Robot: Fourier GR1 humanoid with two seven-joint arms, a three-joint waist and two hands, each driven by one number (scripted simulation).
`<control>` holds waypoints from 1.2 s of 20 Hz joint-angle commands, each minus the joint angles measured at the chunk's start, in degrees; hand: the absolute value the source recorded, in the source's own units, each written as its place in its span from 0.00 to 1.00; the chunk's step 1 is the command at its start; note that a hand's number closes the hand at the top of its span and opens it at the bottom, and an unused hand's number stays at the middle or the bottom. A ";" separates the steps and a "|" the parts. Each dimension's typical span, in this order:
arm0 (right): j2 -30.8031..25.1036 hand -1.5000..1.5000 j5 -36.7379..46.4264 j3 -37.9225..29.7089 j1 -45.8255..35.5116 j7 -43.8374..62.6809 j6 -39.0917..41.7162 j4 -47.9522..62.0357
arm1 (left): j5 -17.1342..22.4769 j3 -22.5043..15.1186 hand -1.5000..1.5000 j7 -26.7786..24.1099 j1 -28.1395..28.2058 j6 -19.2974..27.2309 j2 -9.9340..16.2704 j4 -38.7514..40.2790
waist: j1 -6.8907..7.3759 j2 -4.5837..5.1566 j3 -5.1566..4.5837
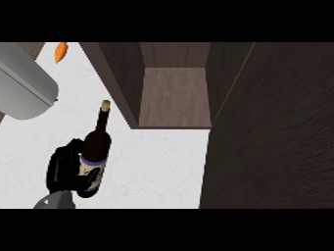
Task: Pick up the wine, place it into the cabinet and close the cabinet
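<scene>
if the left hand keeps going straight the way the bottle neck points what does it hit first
Probably the cabinet's left side wall, near its front edge; the wine bottle in the left hand would touch first. Depth is unclear.

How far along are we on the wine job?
Done: the left hand has its fingers curled round the wine bottle. In hand: carrying it toward the open cabinet. Left: set it on the shelf, then swing the cabinet door shut.
</scene>
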 commanded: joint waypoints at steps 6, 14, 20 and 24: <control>-2.28 0.00 -4.59 -3.17 3.49 4.17 1.21 -12.57 | 7.12 -14.23 1.00 11.61 7.72 8.49 -2.76 -23.87 | -0.42 0.00 0.00; -1.13 0.00 -5.87 -3.57 2.56 1.64 2.12 -7.83 | 8.17 -30.83 1.00 25.08 5.59 31.41 -2.79 -43.45 | -0.79 0.39 -0.01; -1.11 0.00 -4.33 -2.13 3.06 4.97 1.90 -12.64 | 9.92 -36.27 1.00 29.60 -1.21 43.32 -2.80 -42.05 | -1.62 0.58 -0.12; -0.21 0.00 -3.96 -1.23 5.34 0.99 3.14 -9.51 | 10.91 -39.98 1.00 34.10 -8.17 52.58 -2.80 -40.87 | -1.90 0.62 -0.08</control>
